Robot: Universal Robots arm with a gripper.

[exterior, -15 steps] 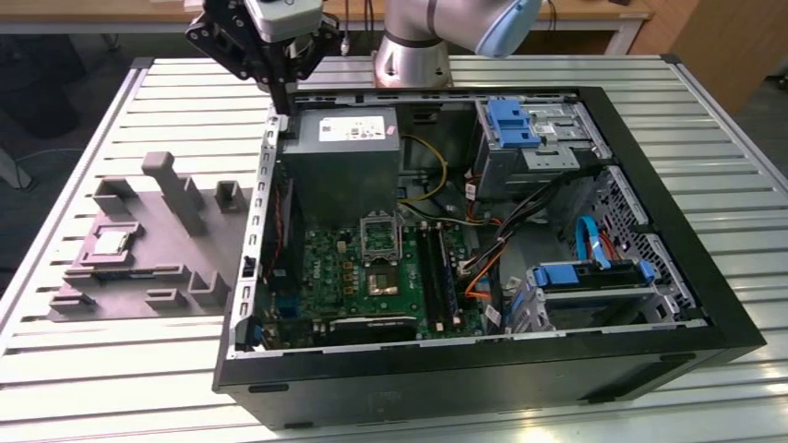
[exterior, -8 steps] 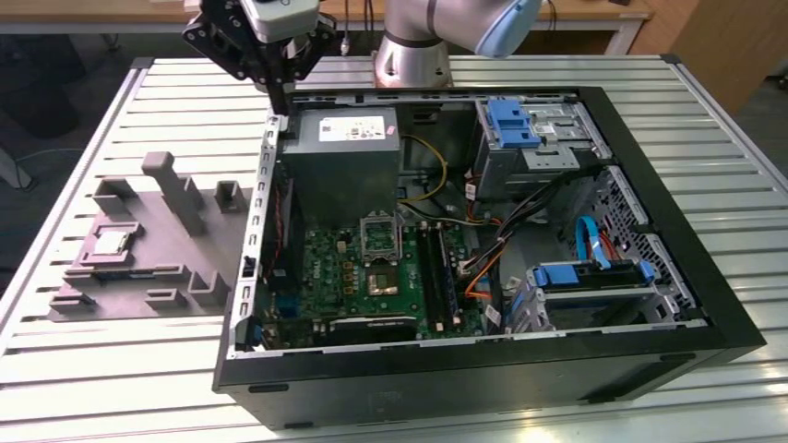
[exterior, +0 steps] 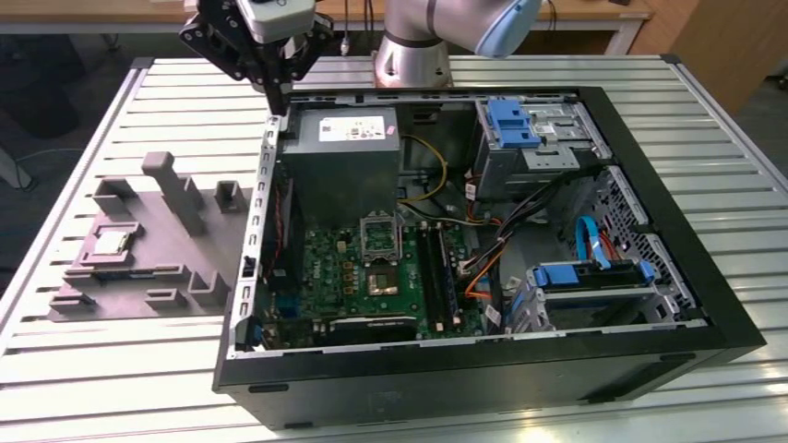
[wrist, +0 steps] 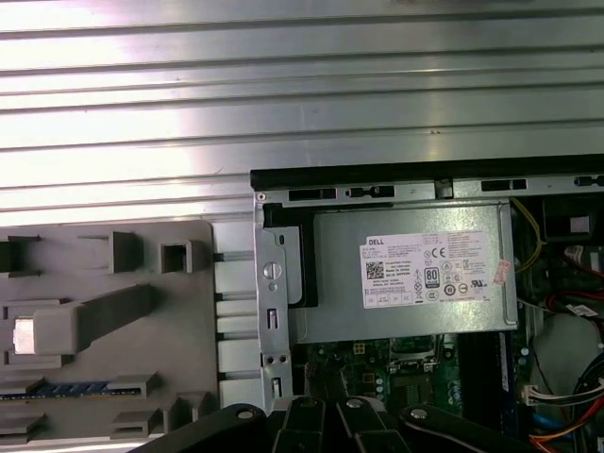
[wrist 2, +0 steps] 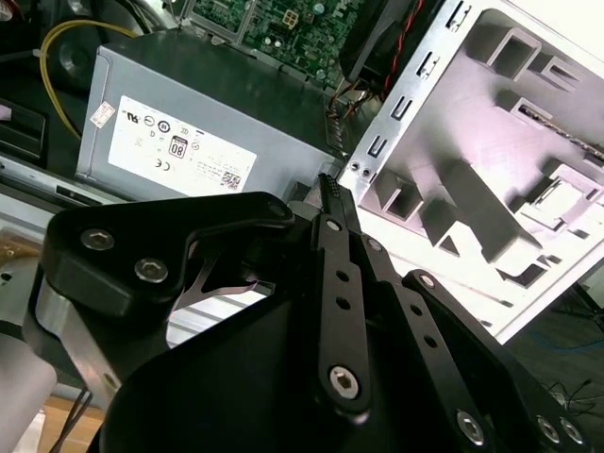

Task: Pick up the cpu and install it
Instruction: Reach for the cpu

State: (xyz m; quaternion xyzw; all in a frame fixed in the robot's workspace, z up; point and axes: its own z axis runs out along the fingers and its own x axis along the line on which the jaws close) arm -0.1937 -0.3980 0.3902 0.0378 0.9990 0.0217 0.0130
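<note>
Upper left, the gripper (exterior: pixel 280 101), jaws clenched empty, hangs over the case wall (exterior: pixel 264 185), well apart from the cpu (exterior: pixel 111 242); lowering here can strike the wall.

Open black computer case (exterior: pixel 431 388) on slatted surface (exterior: pixel 111 378). Grey moulded fixture (exterior: pixel 185 277) just beside, nine o'clock in the exterior view. Power supply (exterior: pixel 339 161) inside, eleven o'clock.
</note>
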